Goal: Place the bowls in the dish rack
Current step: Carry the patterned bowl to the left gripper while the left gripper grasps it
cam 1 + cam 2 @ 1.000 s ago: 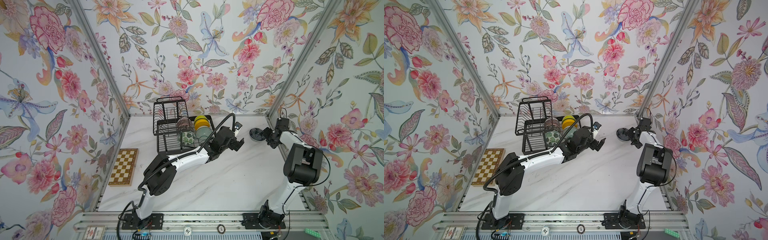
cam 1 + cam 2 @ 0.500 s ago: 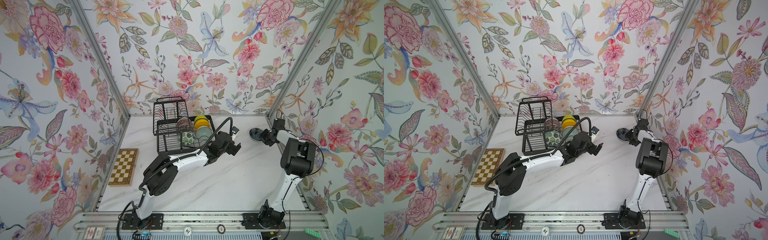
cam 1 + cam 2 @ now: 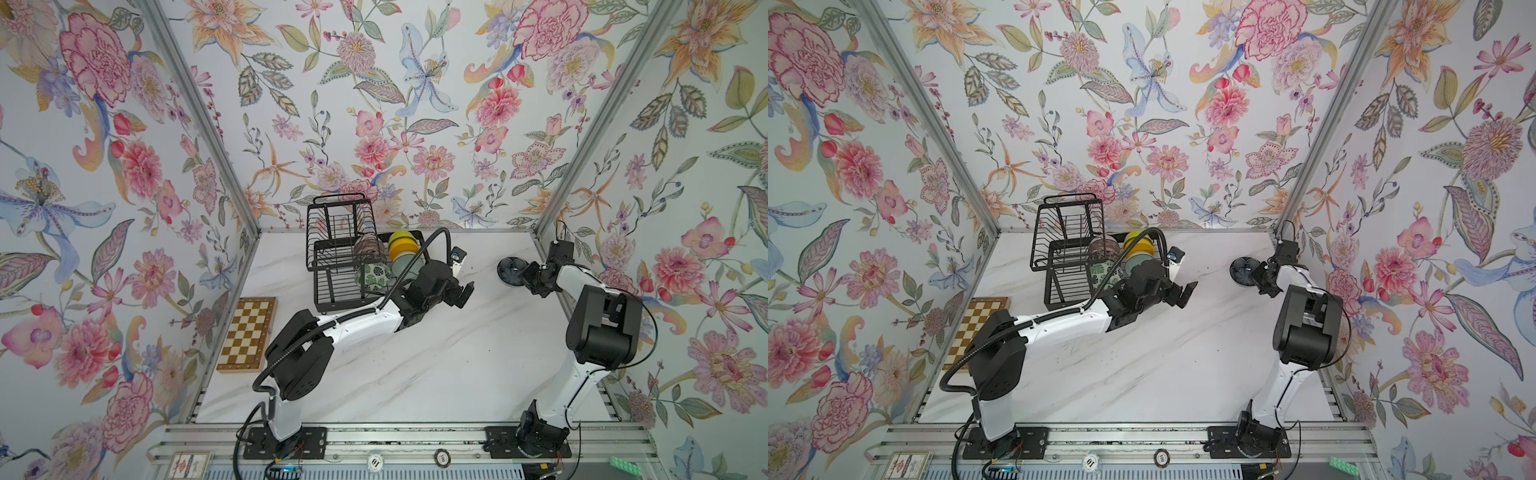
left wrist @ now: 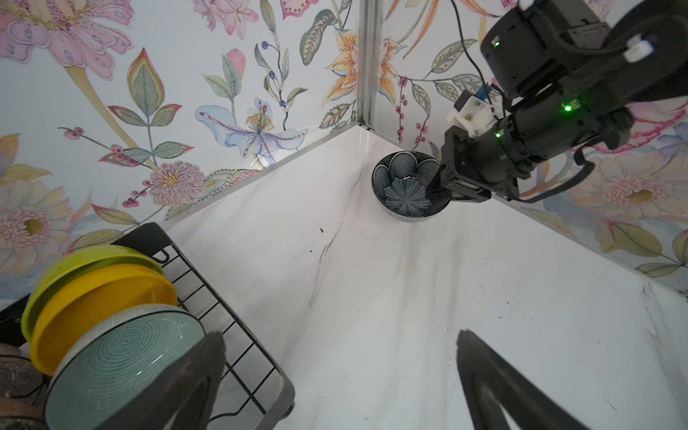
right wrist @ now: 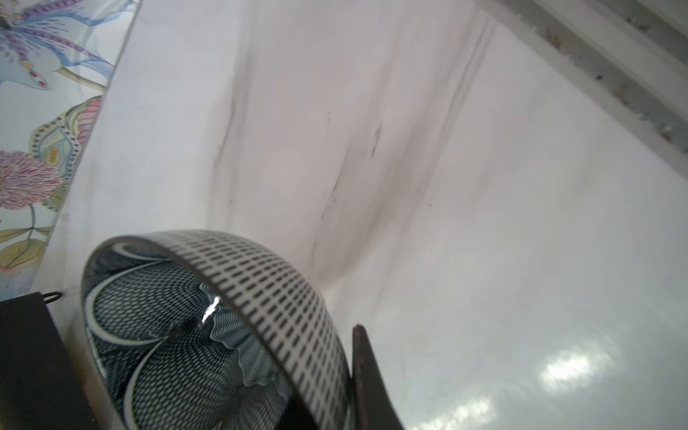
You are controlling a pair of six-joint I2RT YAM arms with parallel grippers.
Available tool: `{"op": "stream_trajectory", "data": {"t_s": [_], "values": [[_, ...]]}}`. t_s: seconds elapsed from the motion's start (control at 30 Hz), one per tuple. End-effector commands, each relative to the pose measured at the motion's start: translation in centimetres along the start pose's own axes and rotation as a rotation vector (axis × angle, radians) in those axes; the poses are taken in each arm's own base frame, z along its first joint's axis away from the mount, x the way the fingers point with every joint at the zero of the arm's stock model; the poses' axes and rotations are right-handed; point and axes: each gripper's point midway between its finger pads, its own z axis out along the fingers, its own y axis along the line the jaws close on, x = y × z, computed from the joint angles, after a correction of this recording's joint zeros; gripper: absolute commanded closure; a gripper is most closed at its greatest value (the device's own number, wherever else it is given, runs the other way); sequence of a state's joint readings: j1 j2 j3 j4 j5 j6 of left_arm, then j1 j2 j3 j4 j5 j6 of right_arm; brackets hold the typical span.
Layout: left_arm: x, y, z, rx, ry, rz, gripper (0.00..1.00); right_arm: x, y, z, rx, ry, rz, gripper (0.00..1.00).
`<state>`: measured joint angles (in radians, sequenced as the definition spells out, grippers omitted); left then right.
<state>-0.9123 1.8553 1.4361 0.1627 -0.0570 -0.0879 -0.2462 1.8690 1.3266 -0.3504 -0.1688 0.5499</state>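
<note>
Because my right gripper is clenched on only the thin rim of the dark blue bowl, low by the far right corner of the marble-look table and well apart from the wire rack, I judge its glossy, curved wall could slip or swing out during the carry. My left gripper hangs released, fingers spread, beside the rack.

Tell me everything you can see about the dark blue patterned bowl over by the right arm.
The dark blue bowl is small, round and glossy, likely ceramic: petal-shaped mesh panels inside, white outer wall with dark dashes. It stands mouth up on the marble table near the far right corner, apart from the dish rack. The right gripper is shut on its rim.
</note>
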Motion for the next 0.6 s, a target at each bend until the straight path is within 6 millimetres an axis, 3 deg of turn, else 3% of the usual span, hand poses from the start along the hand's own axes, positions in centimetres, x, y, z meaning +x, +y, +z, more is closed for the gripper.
{"op": "stream_trajectory", "data": {"t_s": [0.0, 0.27, 0.57], "values": [[-2.6, 3.5, -2.7, 0.013, -0.041, -0.168, 0.01, -1.8, 5.5, -5.3, -0.114, -0.164, -0.130, 1.00], [-3.0, 5.9, -5.3, 0.067, -0.091, -0.400, 0.01, 2.6, 14.1, -11.4, -0.277, -0.360, -0.365, 1.00], [-1.6, 8.2, -4.9, 0.026, -0.155, -0.614, 0.06, 8.4, 19.8, -14.1, -0.437, -0.406, -0.435, 1.00]]}}
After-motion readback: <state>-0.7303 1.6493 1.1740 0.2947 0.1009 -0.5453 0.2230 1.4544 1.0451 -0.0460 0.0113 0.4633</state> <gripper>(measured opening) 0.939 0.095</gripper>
